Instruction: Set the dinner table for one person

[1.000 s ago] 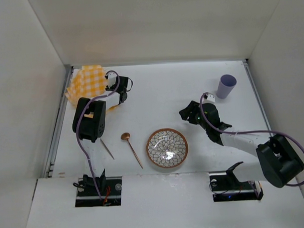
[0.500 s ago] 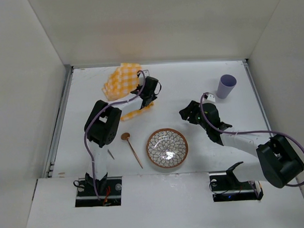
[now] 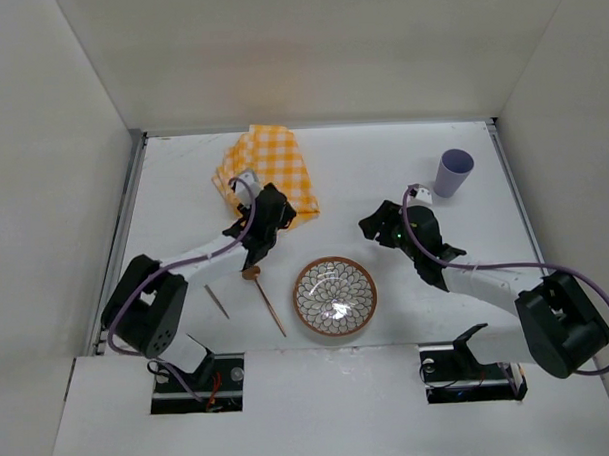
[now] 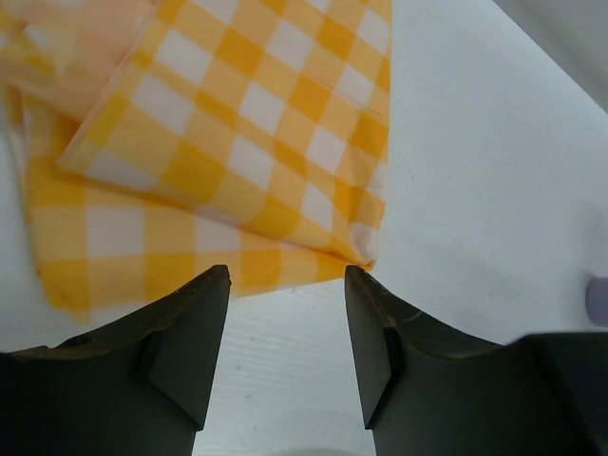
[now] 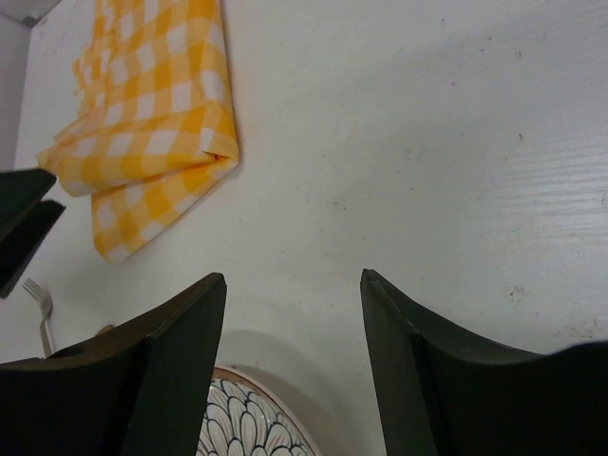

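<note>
1. The desk point(image 3: 382, 155) carries everything. The folded checked cloth point(image 3: 267, 169) lies at its far left-centre, and the plate point(image 3: 335, 295) sits near the front with the spoon point(image 3: 267, 301) and fork point(image 3: 217, 301) to its left. The cup point(image 3: 454, 173) stands at the far right.
2. The left claw point(image 4: 285, 275) is spread wide and holds nothing. Bare desk shows between its fingers.
3. The relation that matters is this: the cloth point(image 4: 237, 123) lies just ahead of that claw, towards the far edge, with its near hem a little beyond the fingertips and not touching them.
4. From above, the cloth's long axis runs roughly far-to-near, leaning a little right at the near end. The left claw point(image 3: 274, 211) sits at that near end.
5. The right claw point(image 5: 290, 280) is also wide open and empty. It hovers beyond the plate point(image 5: 252, 418), well apart from the cloth point(image 5: 152, 123).
6. The left arm is clearly nearer the cloth (probably the one to shift it, if it needs shifting).
</note>
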Action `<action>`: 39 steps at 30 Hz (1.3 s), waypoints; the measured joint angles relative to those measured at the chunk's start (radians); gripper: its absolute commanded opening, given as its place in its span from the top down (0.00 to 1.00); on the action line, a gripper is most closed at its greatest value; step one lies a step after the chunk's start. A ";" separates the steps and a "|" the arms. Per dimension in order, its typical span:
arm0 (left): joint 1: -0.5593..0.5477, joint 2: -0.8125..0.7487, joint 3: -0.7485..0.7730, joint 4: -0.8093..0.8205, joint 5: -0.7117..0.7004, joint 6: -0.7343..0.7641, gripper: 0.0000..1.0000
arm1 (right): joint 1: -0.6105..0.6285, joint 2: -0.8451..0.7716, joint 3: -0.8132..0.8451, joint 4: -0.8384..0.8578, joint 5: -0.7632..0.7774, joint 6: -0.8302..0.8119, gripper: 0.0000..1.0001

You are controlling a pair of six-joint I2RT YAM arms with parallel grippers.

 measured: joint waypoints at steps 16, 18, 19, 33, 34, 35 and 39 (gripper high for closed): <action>0.213 0.060 -0.168 0.270 0.126 -0.252 0.47 | 0.016 0.023 0.014 0.000 -0.007 -0.012 0.35; 0.220 0.082 -0.168 0.268 0.134 -0.264 0.47 | 0.016 0.031 0.018 0.000 -0.007 -0.015 0.34; 0.223 0.087 -0.168 0.267 0.137 -0.269 0.47 | 0.016 0.034 0.019 0.000 -0.007 -0.016 0.34; 0.278 0.171 -0.078 0.238 0.139 -0.287 0.49 | 0.029 0.043 0.026 0.000 -0.013 -0.025 0.34; 0.283 0.177 -0.077 0.236 0.139 -0.287 0.50 | 0.029 0.043 0.026 0.000 -0.014 -0.025 0.34; 0.288 0.184 -0.075 0.233 0.138 -0.287 0.50 | 0.028 0.043 0.026 0.000 -0.014 -0.026 0.34; 0.294 0.201 -0.062 0.212 0.132 -0.286 0.59 | 0.028 0.043 0.026 0.000 -0.014 -0.026 0.34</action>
